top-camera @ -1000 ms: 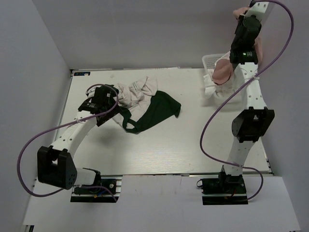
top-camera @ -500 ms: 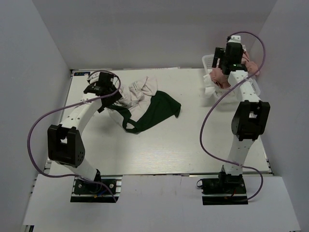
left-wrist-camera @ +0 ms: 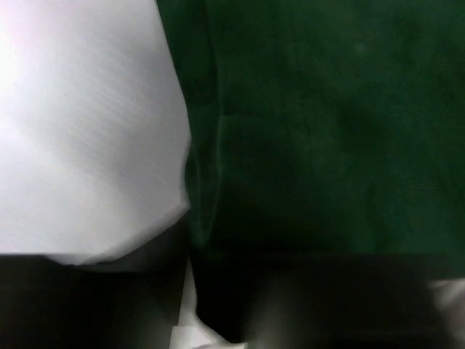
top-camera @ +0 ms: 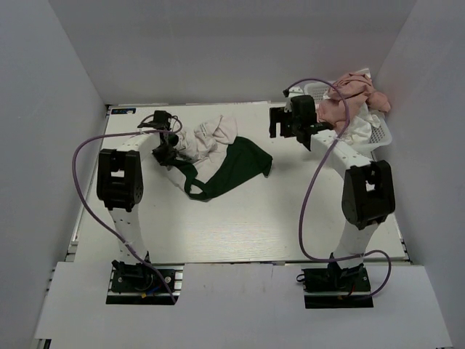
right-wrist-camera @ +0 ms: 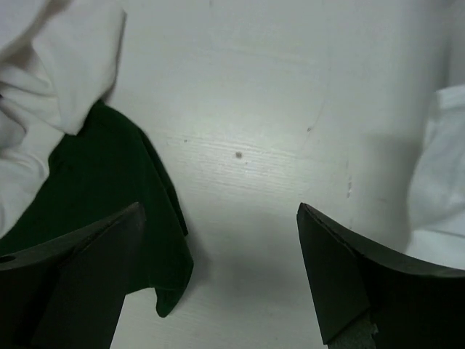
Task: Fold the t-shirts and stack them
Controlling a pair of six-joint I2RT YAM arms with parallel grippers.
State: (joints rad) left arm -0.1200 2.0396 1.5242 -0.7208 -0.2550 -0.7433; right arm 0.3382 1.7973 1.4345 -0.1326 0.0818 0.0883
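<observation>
One white-and-green t-shirt (top-camera: 218, 156) crumpled (green part spread flatter) | left hand (top-camera: 164, 151) grip unclear | right hand (right-wrist-camera: 218, 283) spread wide, empty

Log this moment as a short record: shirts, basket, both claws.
green-and-white shirt: crumpled on the table, left of centre, not folded
pink shirt: heaped in the basket, far right corner
left claw: at the green-and-white shirt's left edge; grip unclear, wrist view blurred
right claw: open, empty, over bare table between shirt and basket
stack: none yet
</observation>
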